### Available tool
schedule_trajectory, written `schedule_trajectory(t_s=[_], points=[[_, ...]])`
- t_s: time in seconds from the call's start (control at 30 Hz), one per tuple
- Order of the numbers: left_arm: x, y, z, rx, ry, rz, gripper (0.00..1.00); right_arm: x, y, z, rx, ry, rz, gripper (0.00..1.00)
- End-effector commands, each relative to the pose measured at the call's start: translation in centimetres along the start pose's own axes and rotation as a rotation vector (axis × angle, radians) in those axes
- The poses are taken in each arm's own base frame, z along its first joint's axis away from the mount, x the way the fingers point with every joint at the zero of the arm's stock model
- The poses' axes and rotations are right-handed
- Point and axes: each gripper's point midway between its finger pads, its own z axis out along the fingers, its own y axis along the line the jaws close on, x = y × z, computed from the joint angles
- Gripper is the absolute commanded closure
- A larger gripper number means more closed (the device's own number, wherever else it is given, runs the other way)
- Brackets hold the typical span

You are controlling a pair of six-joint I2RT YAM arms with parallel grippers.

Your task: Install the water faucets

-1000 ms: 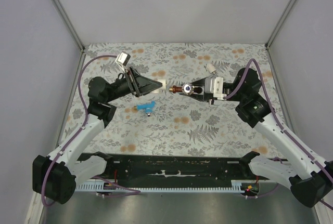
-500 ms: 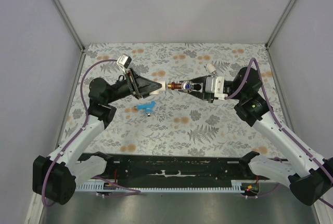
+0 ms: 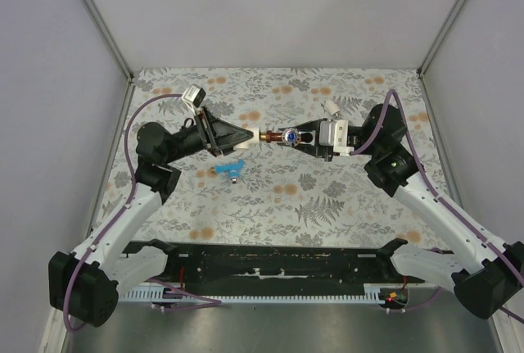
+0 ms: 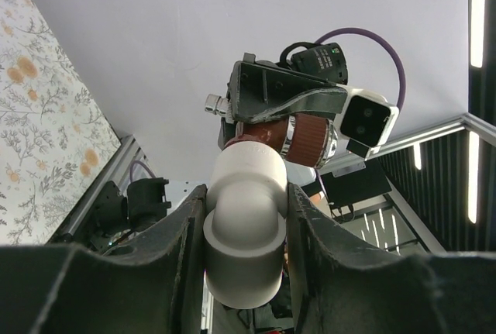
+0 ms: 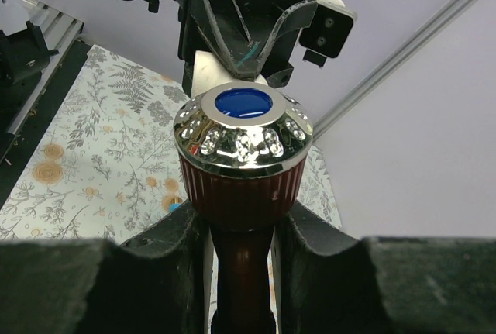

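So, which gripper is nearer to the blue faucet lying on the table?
Left. The left gripper, holding the white fitting, is just beyond the blue faucet; the right gripper, holding the reddish-brown faucet, is farther off to the right.

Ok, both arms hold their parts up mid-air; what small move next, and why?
Probably a slow twist of the right gripper to start threading: its reddish-brown copper-toned faucet appears to meet, roughly in line, the white plastic pipe fitting clamped in the left gripper.

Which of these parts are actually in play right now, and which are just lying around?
In play:
copper-toned faucet, in the right end effector
white pipe fitting, in the left end effector

Lying about:
blue faucet
small white piece
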Motion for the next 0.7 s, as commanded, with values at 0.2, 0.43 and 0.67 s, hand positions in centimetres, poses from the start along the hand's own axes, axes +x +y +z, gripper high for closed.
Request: schedule_trajectory(t_s=[0.2, 0.43, 0.67], points=[[0.4, -2.5, -0.3, 0.007, 0.035, -0.013, 0.98, -1.1, -0.8, 0.7, 0.006, -0.05, -0.076, 1.0], [0.5, -1.5, -0.2, -0.037, 0.042, -0.052, 0.98, -1.4, -0.6, 0.6, -0.006, -0.065, -0.117, 1.0], [0.1, -2.8, 0.2, -0.032, 0.061, -0.08, 0.98, 0.0, 0.1, 1.0, -0.036, -0.057, -0.171, 1.0]])
